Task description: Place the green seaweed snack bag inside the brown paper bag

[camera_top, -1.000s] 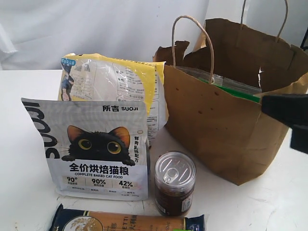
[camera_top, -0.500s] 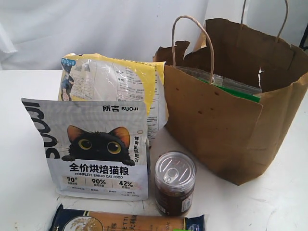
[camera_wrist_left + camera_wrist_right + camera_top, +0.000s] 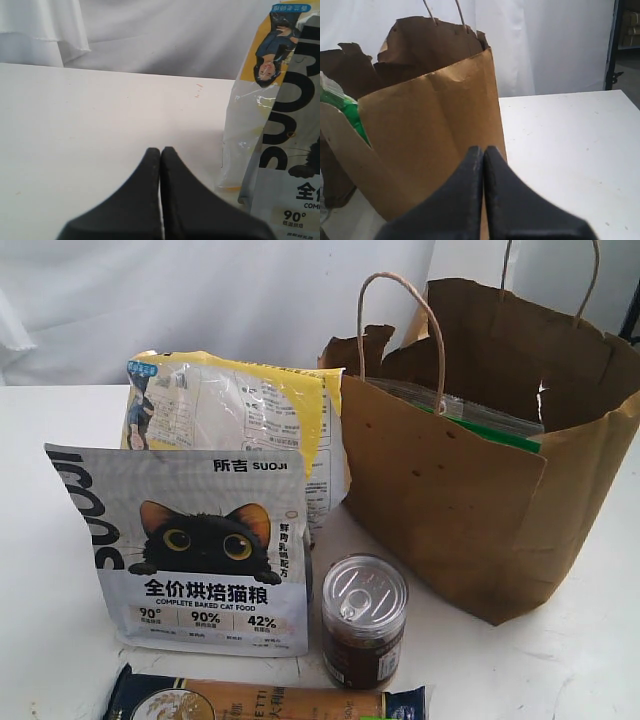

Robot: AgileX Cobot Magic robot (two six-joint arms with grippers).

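While the brown paper bag (image 3: 450, 510) stands upright and open on the white table (image 3: 60, 660), the green seaweed snack bag (image 3: 490, 432) sits inside it, on edge. Only a green strip and a clear upper edge show above the bag's near rim. Rim creased and torn at one corner; the twisted cord handles stand up. Right wrist view: same brown paper bag (image 3: 435, 125) close ahead, a patch of the green seaweed snack bag (image 3: 350, 112) showing over the dip in its rim. Right gripper (image 3: 483, 149) is outside the bag, high by its side wall; jaws pressed together, nothing between them. Whether the tips touch the paper, cannot tell. Left gripper (image 3: 160, 150) is over bare table (image 3: 100, 125); jaws likewise closed tight and empty. In the exterior view, a yellow-and-clear plastic bag (image 3: 240, 405) stands just left of the paper bag, apparently touching its wall. A grey cat-food pouch (image 3: 190, 550) with a black cat stands left of the paper bag and nearer the camera, upright. A small dark jar (image 3: 364, 620) with a pull-tab metal lid stands just in front of the paper bag's near left corner, close beside the pouch. A long packet (image 3: 260, 702) lies flat, farther forward from the paper bag than the jar.
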